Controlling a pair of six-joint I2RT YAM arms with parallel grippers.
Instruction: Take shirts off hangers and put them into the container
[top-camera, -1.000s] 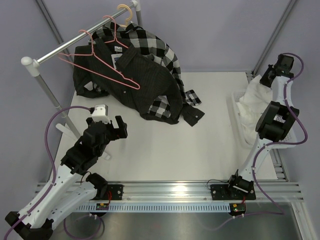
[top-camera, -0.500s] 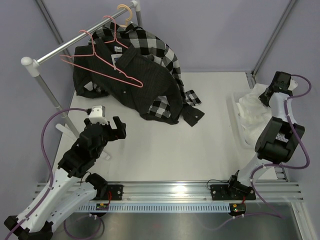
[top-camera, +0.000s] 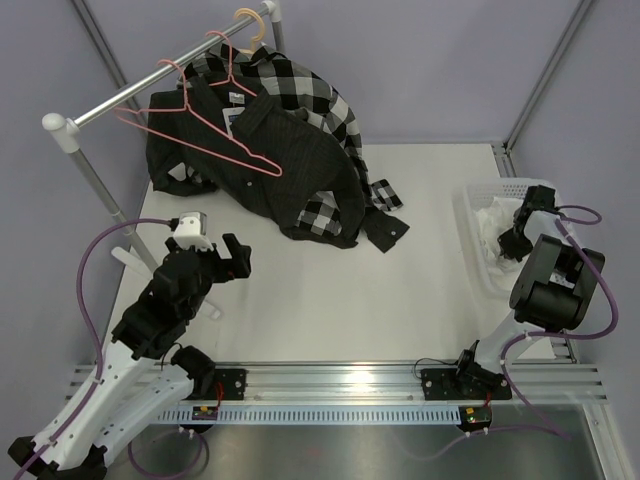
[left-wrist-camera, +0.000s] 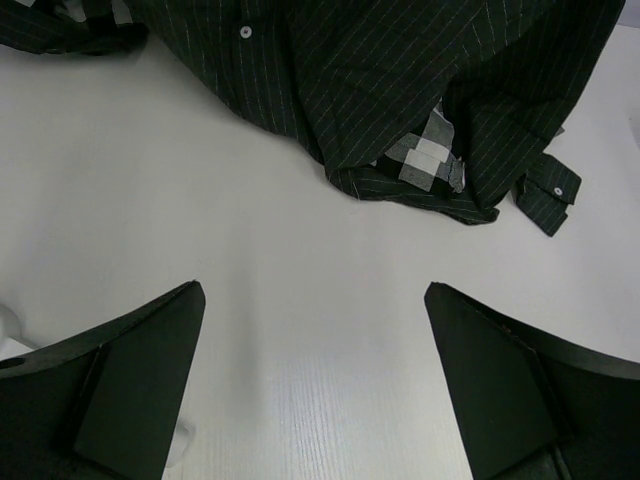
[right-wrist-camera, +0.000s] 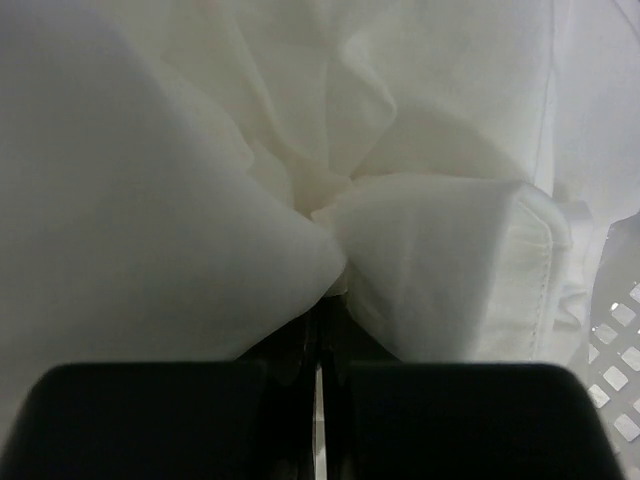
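Down in the container (top-camera: 520, 186) at the bench's (top-camera: 420, 300) right edge: right gripper (right-wrist-camera: 318, 300) pressed together, seemingly nipping a fold of the white shirt (right-wrist-camera: 200, 200). Left gripper (left-wrist-camera: 312, 300) spread wide, empty. Striped shirt (top-camera: 290, 170) and check shirt (top-camera: 310, 95) heaped far-left.

White matte tabletop (top-camera: 420, 290). A white rectangular plastic basket with lattice sides (top-camera: 508, 187) stands on it. Well left of the basket and further back is a heap of two shirts, lower parts resting on the surface. Dark black pinstriped button-up shirt (top-camera: 290, 150) on top, black-and-white large-check shirt (top-camera: 325, 100) under it, with check fabric poking out from below the dark hem. One dark buttoned cuff (top-camera: 392, 230) lies flat, the heap's closest bit to the basket but well apart from it. Far left of the basket, past the heap, there's a small white bar (top-camera: 128, 263); can't tell what it is.
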